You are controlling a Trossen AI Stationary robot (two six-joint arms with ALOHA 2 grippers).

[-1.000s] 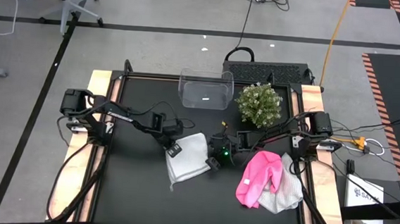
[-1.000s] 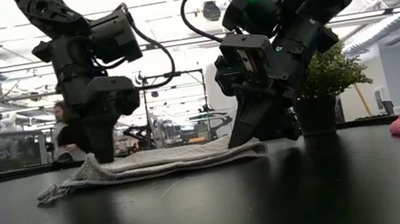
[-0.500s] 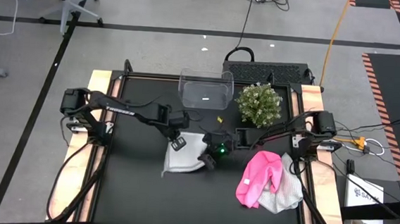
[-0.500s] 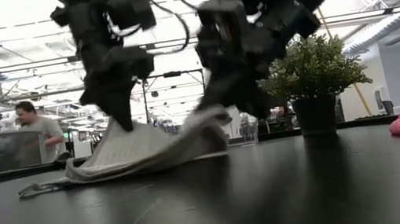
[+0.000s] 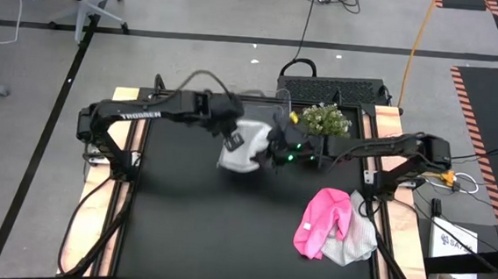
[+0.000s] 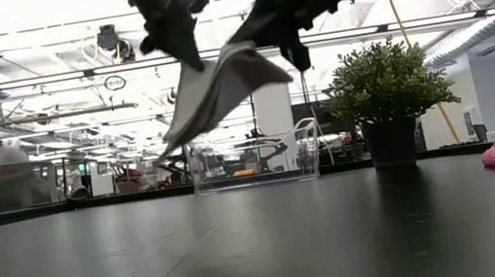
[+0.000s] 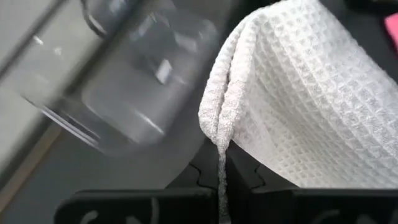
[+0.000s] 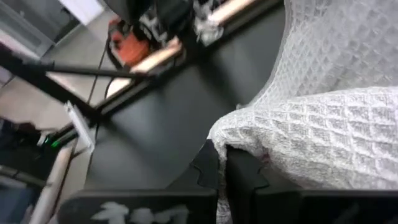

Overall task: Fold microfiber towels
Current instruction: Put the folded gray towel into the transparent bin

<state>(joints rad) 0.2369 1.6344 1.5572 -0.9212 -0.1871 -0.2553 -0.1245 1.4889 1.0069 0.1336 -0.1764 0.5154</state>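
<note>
Two arms hold one white towel in the air, well above the black table, and it hangs clear of the tabletop in the low view. The left gripper is clamped on one upper corner, with the cloth edge pinched flat between its dark fingers in its wrist view. The right gripper is likewise closed on the other corner, with waffle-weave cloth bunched over its fingers.

The towel's held edge runs from one gripper to the other, roughly across the table, and the rest of the cloth droops below and slightly to the left gripper's side, so its free edge hangs lower than both grips. The two grippers sit close together, so the cloth between them sags rather than stretching taut.

Just beyond both grippers, on the far side of the towel, stands the clear plastic bin, and the small potted plant is beside the right gripper's arm. The pink towel lies heaped on a second pale towel, well apart from the grippers, nearer the right arm's base and on the near side of the table.

Both arms share the load equally; the next move likely depends on laying the hanging edge down first.
</note>
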